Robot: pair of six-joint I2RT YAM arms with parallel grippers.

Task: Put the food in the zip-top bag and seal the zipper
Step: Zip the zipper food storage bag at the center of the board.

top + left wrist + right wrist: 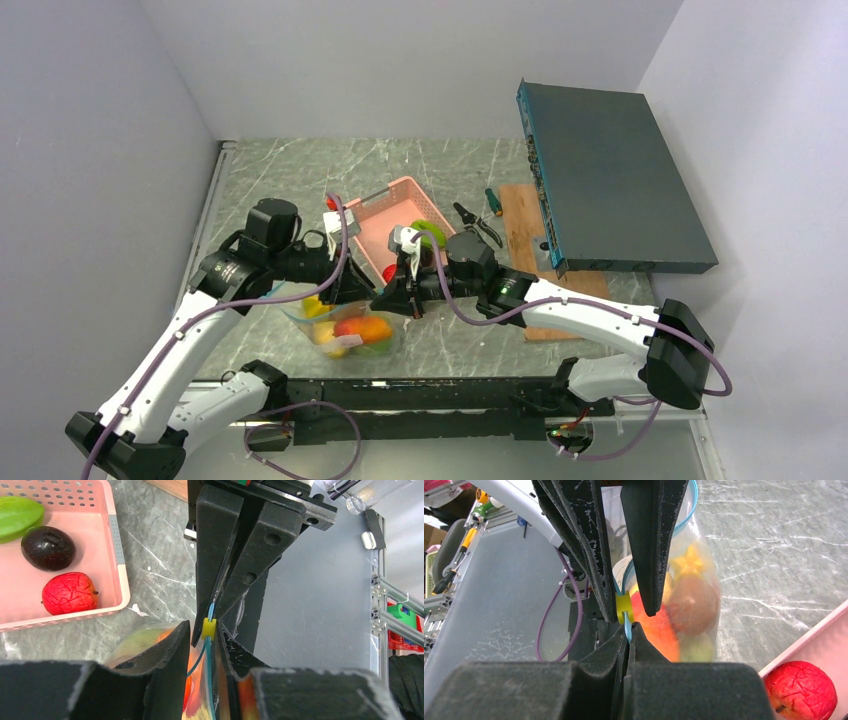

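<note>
The clear zip-top bag (345, 330) lies near the table's front edge, holding orange, red and yellow food (684, 605). Its teal zipper (209, 650) carries a yellow slider (209, 628). My right gripper (629, 630) is shut on the end of the zipper strip, just beyond the slider. My left gripper (205, 632) faces it with its jaws a little apart, astride the strip; the slider touches one fingertip (231, 647). A red piece (68, 593), a dark purple piece (48, 548) and a green piece (17, 515) lie in the pink basket (117, 555).
The pink basket (372, 222) stands just behind the two grippers. A wooden board (520, 230), pliers (478, 225) and a screwdriver (493, 200) lie to the right. A large dark grey box (610, 180) leans at the back right. Walls close in on three sides.
</note>
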